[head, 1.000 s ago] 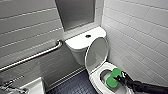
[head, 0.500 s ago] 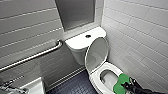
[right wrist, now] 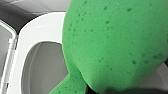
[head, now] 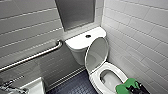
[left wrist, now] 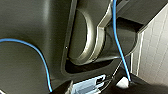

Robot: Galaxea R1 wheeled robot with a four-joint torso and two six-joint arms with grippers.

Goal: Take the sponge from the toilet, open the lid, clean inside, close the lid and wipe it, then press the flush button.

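Note:
The white toilet (head: 81, 42) stands in the corner with its lid (head: 96, 53) raised and leaning back against the tank. Its seat (head: 118, 71) is down around the open bowl (head: 108, 80). My right gripper (head: 135, 89) is shut on the bright green sponge (head: 126, 86), which hangs over the seat's front right part. In the right wrist view the sponge (right wrist: 115, 45) looms large just above the seat rim (right wrist: 42, 27) and the bowl's inside (right wrist: 42, 67). A round flush button (head: 88, 36) sits on top of the tank.
A chrome grab bar (head: 37, 55) runs along the tiled left wall. A white sink (head: 33, 86) with a chrome tap (head: 7, 86) is at the lower left. A tiled wall (head: 140, 32) stands close on the toilet's right. Dark floor (head: 75, 86) lies between sink and toilet.
My right gripper has carried the sponge from over the bowl back toward me and to the right, onto the seat's front right part. Lid and toilet stay as they were.

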